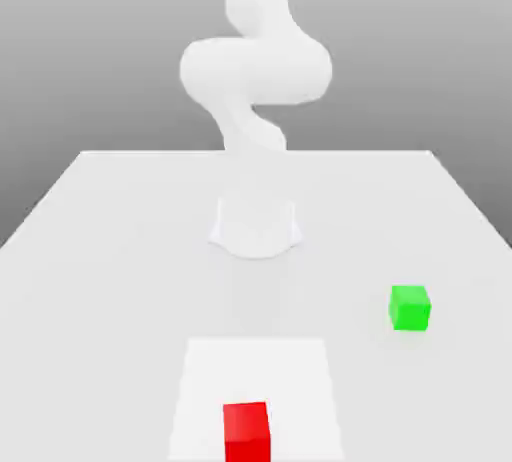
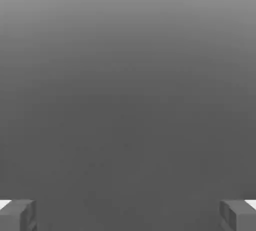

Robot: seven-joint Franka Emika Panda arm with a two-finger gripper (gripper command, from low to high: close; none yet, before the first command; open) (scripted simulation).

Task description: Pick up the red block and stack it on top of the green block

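Grey, featureless backdrop rises behind a pale white table [image 1: 110, 240] that stretches toward us in the exterior view. On that table we see a slightly brighter white square patch [image 1: 257, 370] near the front edge. Taking the middle of the exterior view as the centre of a clock face, the arm's round base [image 1: 256, 228] stands just past centre toward six o'clock, and the white arm [image 1: 255, 65] climbs from it, bulges into a thick elbow and runs out past the upper edge.

We find the red block [image 1: 247, 431] at six o'clock, sitting flat on the near part of the bright patch, close to the front edge of the picture. We find the green block [image 1: 410, 307] at about four o'clock, resting on the plain table beyond the patch's corner, on the exterior view's right. Both cubes sit upright and well apart from each other, and both are well apart from the base.

From the hand view we look out between the gripper [image 2: 128, 216], whose two grey fingertips [image 2: 19, 215] stand at opposite edges of the frame with a wide gap between them. We see the jaws spread fully and nothing between them; plain grey ground lies beyond.
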